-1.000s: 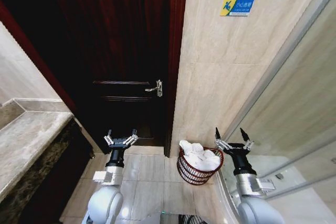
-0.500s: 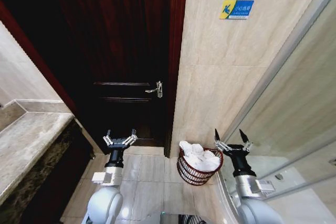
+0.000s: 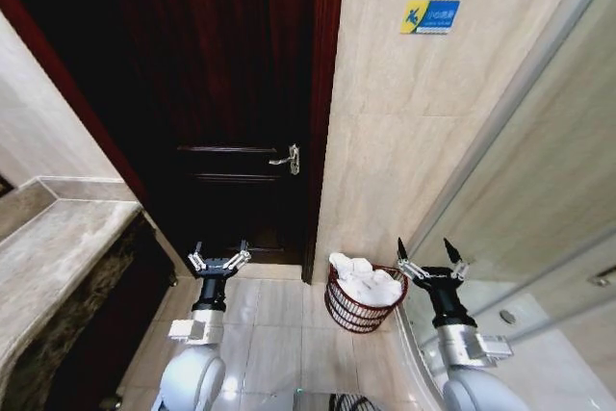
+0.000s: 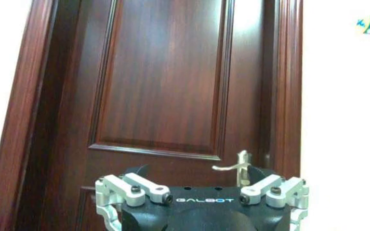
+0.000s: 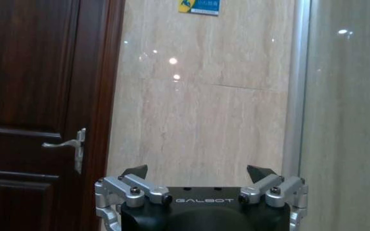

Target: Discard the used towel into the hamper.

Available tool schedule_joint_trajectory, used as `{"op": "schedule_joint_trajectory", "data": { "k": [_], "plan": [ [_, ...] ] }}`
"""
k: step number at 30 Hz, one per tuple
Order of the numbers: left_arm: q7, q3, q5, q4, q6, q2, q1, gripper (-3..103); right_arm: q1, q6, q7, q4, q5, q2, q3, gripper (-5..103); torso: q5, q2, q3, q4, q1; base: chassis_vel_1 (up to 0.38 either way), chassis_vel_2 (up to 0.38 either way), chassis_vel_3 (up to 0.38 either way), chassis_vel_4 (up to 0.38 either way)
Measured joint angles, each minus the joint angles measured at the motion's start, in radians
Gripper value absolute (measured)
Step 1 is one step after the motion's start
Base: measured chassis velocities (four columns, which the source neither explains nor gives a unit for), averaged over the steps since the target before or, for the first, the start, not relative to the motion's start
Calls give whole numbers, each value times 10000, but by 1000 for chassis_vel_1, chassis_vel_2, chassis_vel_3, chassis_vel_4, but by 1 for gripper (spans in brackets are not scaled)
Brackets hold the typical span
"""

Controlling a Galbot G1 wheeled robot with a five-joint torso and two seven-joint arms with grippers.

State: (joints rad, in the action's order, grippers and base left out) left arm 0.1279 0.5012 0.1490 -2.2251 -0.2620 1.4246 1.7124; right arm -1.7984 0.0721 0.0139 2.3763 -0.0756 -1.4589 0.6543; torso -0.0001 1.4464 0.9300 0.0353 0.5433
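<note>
Hamper (image 3: 364, 303) stood on the tiled floor (image 3: 274, 334) against the beige wall (image 3: 404, 132), just right of the dark wooden door (image 3: 231, 93). White towel (image 3: 366, 283) lay bunched inside it, heaped above the rim. Right end effector (image 3: 432, 259) hovered just beside the hamper, fingers spread wide, holding nothing. Left end effector (image 3: 219, 255) was raised before the door, also wide and empty.
</note>
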Motion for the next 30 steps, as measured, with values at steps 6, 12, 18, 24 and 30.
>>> {"op": "schedule_joint_trajectory", "data": {
  "k": [6, 12, 18, 24, 30],
  "plan": [
    [5, -242, 1, -108, 280, -18, -59, 100, -50, 69, 0, -105, -52, 21, 93, 100, 0, -15, -9, -4, -9, 152, -171, -151, 143],
    [85, -493, 12, -151, 428, -54, -92, 100, 12, 107, -5, -199, -119, 26, 160, 100, 1, -30, -13, 0, -8, 139, -119, -125, 138],
    [257, -525, 7, -154, 361, -95, -121, 100, 0, 107, -10, -175, -104, -11, 131, 100, 1, -38, -17, 0, -12, 139, -126, -111, 146],
    [252, -519, 14, -198, 349, -58, -47, 100, -98, 153, -18, -109, -78, -31, 128, 100, 0, -42, -21, 0, -18, 133, -153, -145, 137],
    [155, -514, 6, -245, 355, -46, -26, 100, -189, 207, -24, -49, -70, -33, 136, 100, 1, -48, -24, 1, -19, 131, -132, -120, 130]
  ]
}}
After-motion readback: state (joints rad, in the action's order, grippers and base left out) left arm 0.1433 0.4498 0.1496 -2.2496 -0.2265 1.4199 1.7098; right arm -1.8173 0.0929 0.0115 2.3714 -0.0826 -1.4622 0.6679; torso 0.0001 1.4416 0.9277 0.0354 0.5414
